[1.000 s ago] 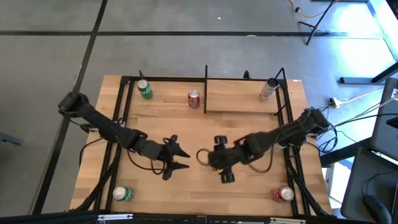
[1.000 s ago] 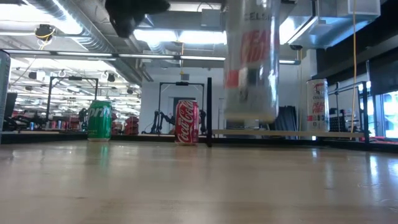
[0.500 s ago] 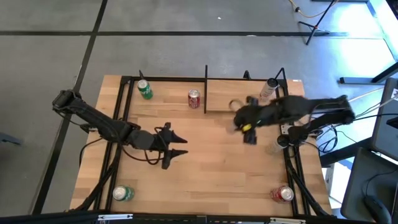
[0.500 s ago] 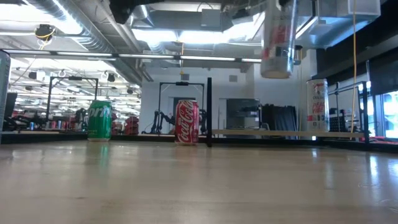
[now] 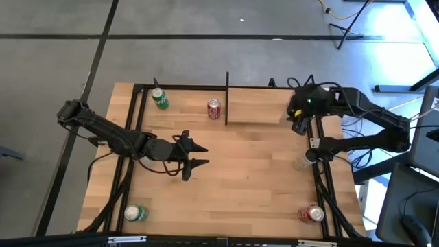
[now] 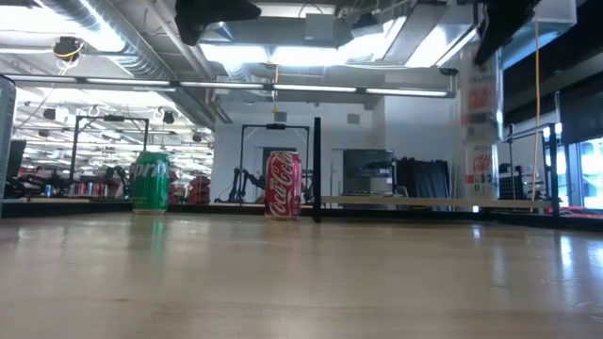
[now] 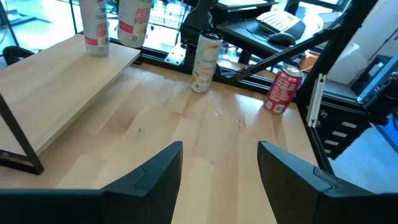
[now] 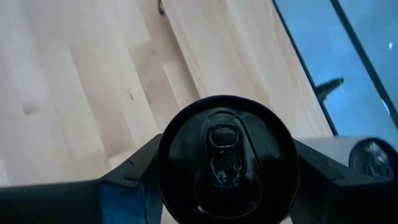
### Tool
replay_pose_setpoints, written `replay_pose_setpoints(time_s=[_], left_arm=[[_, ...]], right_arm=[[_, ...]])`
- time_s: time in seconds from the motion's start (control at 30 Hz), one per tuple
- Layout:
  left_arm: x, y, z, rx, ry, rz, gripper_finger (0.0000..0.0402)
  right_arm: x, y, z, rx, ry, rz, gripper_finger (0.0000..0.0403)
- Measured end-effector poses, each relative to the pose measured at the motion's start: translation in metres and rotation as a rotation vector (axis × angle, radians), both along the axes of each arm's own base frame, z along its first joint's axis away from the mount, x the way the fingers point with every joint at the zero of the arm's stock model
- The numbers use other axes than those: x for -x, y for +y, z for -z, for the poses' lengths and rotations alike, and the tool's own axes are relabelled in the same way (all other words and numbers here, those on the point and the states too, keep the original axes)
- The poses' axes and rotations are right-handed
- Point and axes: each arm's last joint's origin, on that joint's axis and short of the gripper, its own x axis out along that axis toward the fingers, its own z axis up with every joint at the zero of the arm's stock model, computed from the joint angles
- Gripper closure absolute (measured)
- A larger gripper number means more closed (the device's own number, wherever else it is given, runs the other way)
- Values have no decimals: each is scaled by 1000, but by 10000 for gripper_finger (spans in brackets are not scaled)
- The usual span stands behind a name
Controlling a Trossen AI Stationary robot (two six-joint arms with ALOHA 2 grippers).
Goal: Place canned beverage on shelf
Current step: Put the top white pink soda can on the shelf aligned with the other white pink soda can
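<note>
Right gripper (image 8: 225, 163) grips black-topped can (image 8: 225, 158) above shelf (image 5: 257, 106).

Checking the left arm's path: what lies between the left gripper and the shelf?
In the high view, only bare tabletop lies between the left gripper and the shelf; the red can stands off to the side.

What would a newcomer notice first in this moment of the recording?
The right tool grips a tall can from above, over the right end of the shelf. The left tool hangs open above mid-table. A red can and a green can stand along the far edge.
</note>
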Motion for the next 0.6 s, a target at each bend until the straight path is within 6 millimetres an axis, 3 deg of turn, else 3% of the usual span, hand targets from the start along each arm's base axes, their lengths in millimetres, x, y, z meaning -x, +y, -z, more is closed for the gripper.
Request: replay_pose_setpoints(time_s=[0.23, 0.6], left_arm=[[-1, 4, 0, 0, -1, -17, 200], [-1, 4, 0, 0, 0, -17, 200]], right_arm=[[7, -26, 27, -6, 109, 13, 184], [19, -62, 65, -32, 125, 122, 184]])
